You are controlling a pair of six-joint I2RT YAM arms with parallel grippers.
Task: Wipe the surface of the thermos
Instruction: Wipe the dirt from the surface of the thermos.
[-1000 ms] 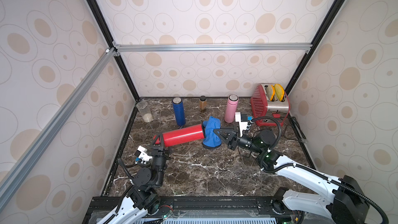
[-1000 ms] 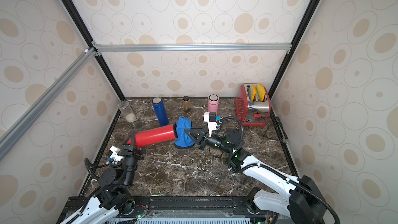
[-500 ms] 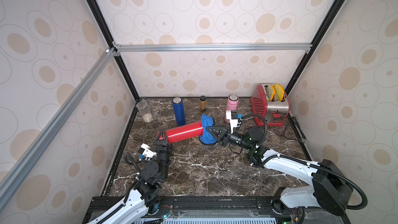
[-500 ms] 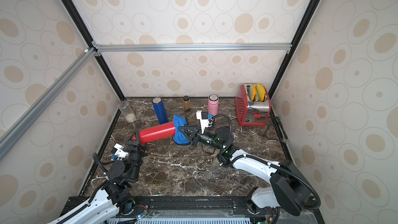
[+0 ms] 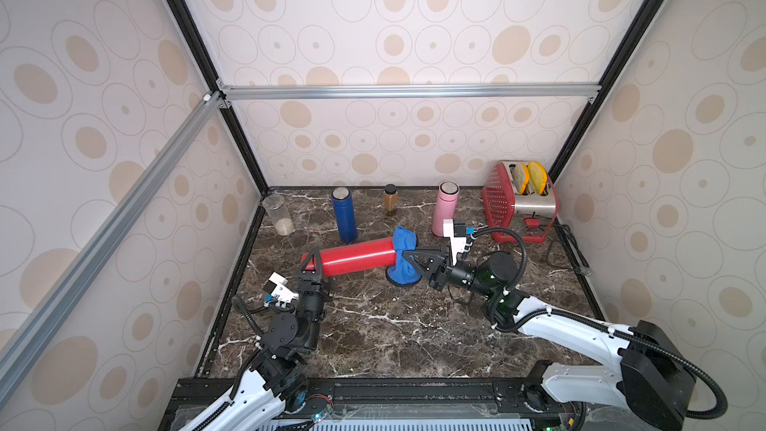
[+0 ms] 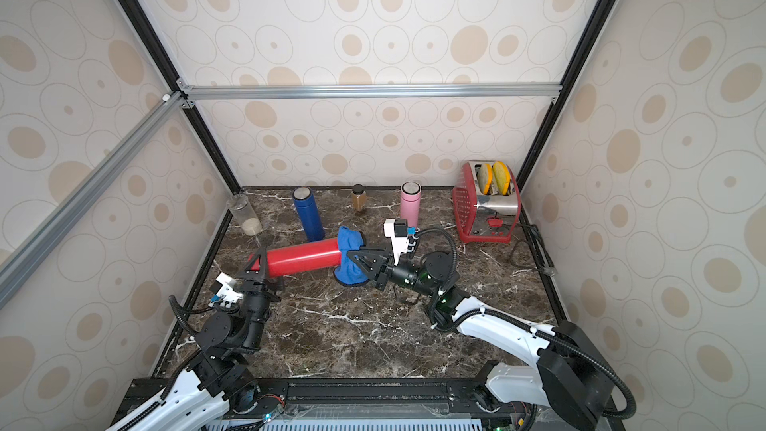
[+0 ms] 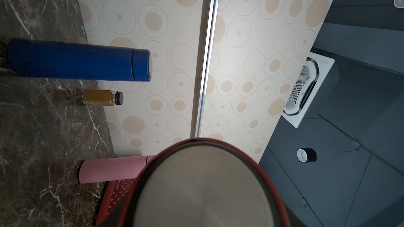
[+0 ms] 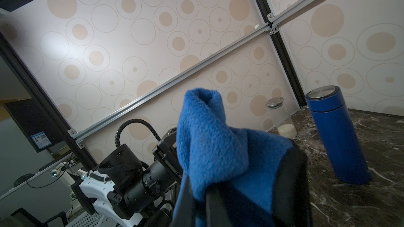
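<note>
two grips: both are closed tight, each one on its own thing.
left gripper (image 5: 313, 263): the fingers are clamped around one end of the red thermos (image 5: 356, 257) and point upward from the arm below.
right gripper (image 5: 408, 261): the fingers are pinched together on the blue cloth (image 5: 402, 242); in the right wrist view a fold of the cloth (image 8: 209, 145) stands up between them.
blue cloth: it covers the other end of the red thermos and touches it; the lower part hangs toward the marble table (image 5: 373, 325).
red thermos: it lies sideways, nearly level, between the two grippers in both top views (image 6: 304, 257); in the left wrist view its round grey end with a red rim (image 7: 203, 186) is very close to the camera.
blue flask (image 5: 344, 217): upright, just behind the red thermos.
pink flask (image 5: 443, 209): upright, behind the right gripper.
small jar (image 5: 390, 200): brown content, black cap, between the two flasks near the back wall.
clear jar (image 5: 279, 215): back left corner, some white grains at the bottom.
toaster (image 5: 518, 201): red, back right corner, two slices in the slots, well apart from the thermos.
</note>
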